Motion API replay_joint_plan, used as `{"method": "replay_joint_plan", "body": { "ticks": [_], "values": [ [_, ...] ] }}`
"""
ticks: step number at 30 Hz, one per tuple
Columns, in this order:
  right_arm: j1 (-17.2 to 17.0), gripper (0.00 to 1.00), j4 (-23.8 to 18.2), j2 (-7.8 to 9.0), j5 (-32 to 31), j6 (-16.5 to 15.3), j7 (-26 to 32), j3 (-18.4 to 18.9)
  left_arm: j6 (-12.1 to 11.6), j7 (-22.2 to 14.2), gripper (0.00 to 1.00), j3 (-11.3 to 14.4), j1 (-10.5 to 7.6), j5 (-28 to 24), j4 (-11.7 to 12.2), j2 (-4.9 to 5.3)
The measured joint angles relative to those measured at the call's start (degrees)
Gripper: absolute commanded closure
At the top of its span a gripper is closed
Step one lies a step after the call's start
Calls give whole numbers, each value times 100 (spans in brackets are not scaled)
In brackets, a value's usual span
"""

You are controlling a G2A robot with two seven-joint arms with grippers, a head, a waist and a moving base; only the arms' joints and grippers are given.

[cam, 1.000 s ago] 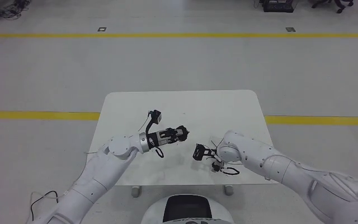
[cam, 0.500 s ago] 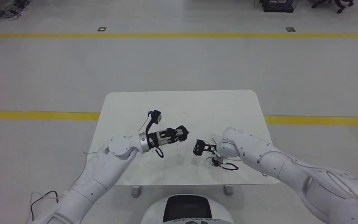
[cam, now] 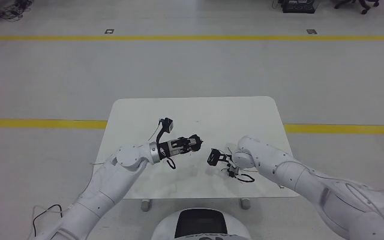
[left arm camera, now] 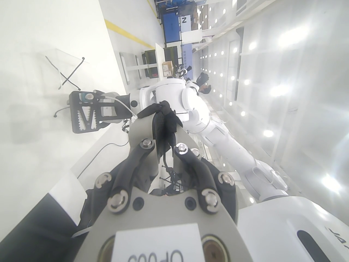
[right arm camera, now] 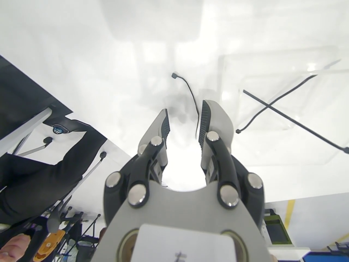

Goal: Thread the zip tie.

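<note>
A thin black zip tie (right arm camera: pixel 190 94) lies curved on the white table (cam: pixel 240 117), its head end (right arm camera: pixel 174 75) pointing away from my right gripper (right arm camera: pixel 185 106). That gripper is open and low over the table, with the tie's tail running in between its fingers, close to one pad (right arm camera: pixel 204 118). In the top view the right gripper (cam: pixel 211 159) sits near the table's front middle. My left gripper (cam: pixel 197 142) hovers just left of it, shut, its tips (left arm camera: pixel 161 115) wrapped in black. From the left wrist, the right gripper (left arm camera: pixel 81 113) and the tie (left arm camera: pixel 56 115) are visible.
A clear tray (right arm camera: pixel 272 148) beside the right gripper holds two more black zip ties crossed over each other (right arm camera: pixel 268 106); the left wrist view has it as well (left arm camera: pixel 54 55). The table's near edge (right arm camera: pixel 90 134) runs close behind the right gripper.
My right gripper has shifted slightly away from the table's front edge, toward the left gripper. The left arm has not moved.
</note>
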Motion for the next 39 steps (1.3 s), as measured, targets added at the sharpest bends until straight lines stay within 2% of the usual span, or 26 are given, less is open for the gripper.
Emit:
{"method": "replay_joint_plan", "body": {
  "ticks": [12, 20, 25, 29, 32, 35, 39],
  "values": [
    [1, 100, 139, -71, -21, 0, 3, 0, 0, 0, 100, 0, 0, 0, 0, 0],
    [-2, 100, 92, -76, -59, 0, 41, 0, 0, 0, 100, 0, 0, 0, 0, 0],
    [-13, 100, -142, 3, -86, 0, 75, 0, 0, 0, 100, 0, 0, 0, 0, 0],
    [-24, 100, -428, 136, -43, 0, 87, 0, 0, 0, 100, 0, 0, 0, 0, 0],
    [-21, 100, -687, 295, 29, 0, 0, 0, 0, 0, 100, 0, 0, 0, 0, 0],
    [6, 100, -955, 518, 155, 0, -224, 0, 0, 0, 100, 0, 0, 0, 0, 0],
    [37, 100, -1339, 921, 386, 0, -771, 0, 0, 0, 100, 0, 0, 0, 0, 0]
  ]
}}
